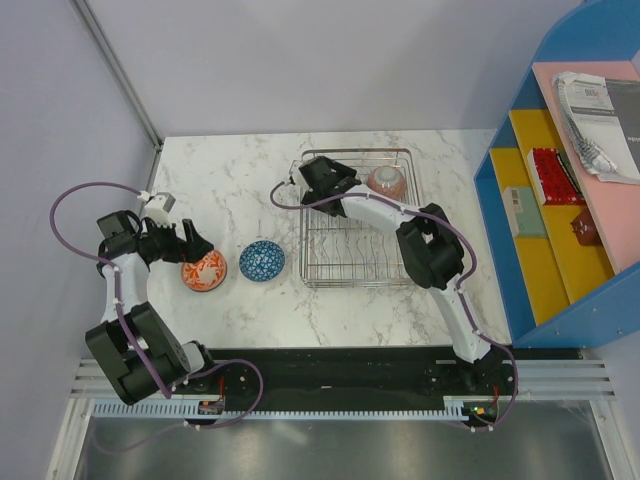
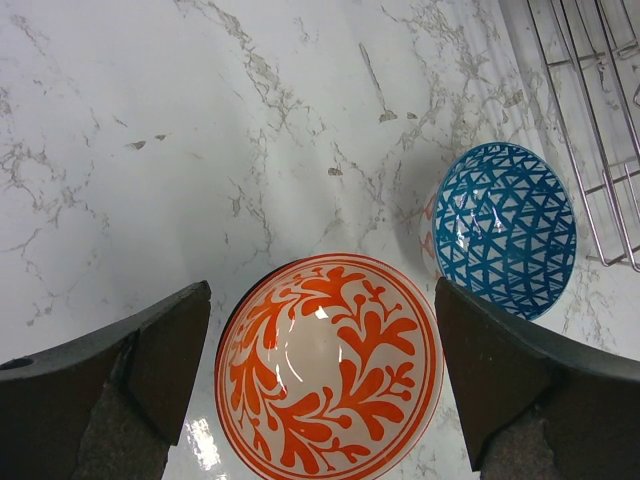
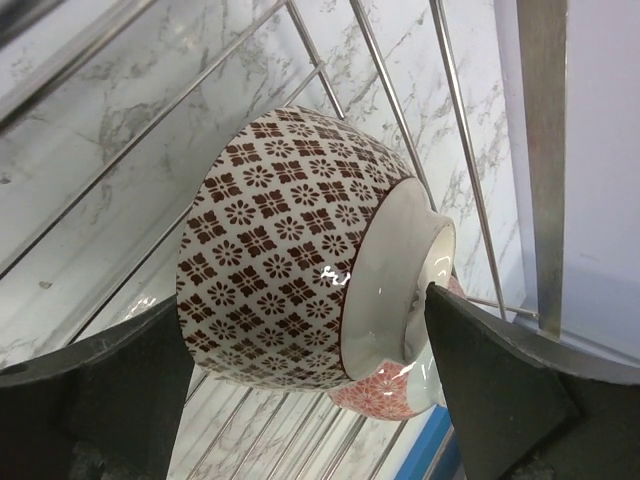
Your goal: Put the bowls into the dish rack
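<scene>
An orange-red leaf-pattern bowl (image 2: pixel 328 368) sits upright on the marble table, between the spread fingers of my left gripper (image 2: pixel 325 375), which is open and hangs just above it. A blue lattice bowl (image 2: pixel 505 228) stands right of it, near the dish rack (image 2: pixel 590 120). In the dish rack (image 1: pixel 355 262), a brown flower-pattern bowl (image 3: pixel 280 260) lies on its side against a red-patterned bowl (image 3: pixel 400 395). My right gripper (image 3: pixel 310 390) is open around the brown bowl, its right fingertip at the bowl's pale base ring. From above, the orange bowl (image 1: pixel 203 270), blue bowl (image 1: pixel 262 260) and racked red-patterned bowl all show.
A blue shelf unit (image 1: pixel 500 215) with yellow and pink shelves stands off the table's right edge, holding papers and small boxes. A wall runs along the left side. The rack's upright wires (image 3: pixel 470 160) surround the right gripper.
</scene>
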{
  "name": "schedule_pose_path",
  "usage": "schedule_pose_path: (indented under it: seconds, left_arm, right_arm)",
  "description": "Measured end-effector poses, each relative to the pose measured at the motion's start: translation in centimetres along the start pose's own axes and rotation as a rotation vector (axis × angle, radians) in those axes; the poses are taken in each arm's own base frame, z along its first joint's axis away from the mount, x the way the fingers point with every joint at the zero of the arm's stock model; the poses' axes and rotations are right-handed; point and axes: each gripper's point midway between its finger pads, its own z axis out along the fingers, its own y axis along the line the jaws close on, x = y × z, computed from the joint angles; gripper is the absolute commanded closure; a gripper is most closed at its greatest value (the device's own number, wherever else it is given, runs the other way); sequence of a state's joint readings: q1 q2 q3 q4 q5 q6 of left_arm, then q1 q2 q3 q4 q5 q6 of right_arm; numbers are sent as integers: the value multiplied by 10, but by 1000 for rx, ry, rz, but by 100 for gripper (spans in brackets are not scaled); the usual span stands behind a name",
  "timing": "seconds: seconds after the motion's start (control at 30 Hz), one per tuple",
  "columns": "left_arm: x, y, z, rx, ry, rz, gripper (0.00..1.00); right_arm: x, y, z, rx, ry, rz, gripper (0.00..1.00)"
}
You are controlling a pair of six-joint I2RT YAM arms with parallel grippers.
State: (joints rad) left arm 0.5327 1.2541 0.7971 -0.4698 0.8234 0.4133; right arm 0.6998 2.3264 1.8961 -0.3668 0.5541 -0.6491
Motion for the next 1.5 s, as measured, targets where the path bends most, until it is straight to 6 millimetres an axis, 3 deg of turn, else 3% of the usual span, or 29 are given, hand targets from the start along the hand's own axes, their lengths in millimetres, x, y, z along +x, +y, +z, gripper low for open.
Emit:
schedule_pose_path:
  seconds: [0.63,0.83,1.1,1.2,1.5]
  left_arm:
    - [-3,-1,-2,-4,-11,9,0]
    - [0,4,-4,-33,4,17,0]
    - [-6,26,-10,-129,46,89,1]
    - [-9,36,-9,-151,61,119,2]
    - [-1,43,-3,-146,110,140,3]
  right_arm:
    - [-1,7,-24,-222,-64,156,2]
    - [-4,-20,-42,-217,-96,269,2]
    - [-6,-72,-75,-149,-155,395,2]
    - [-2,-81,-84,-138,-163,415,2]
    - [22,-55,-82,-183,-103,396,2]
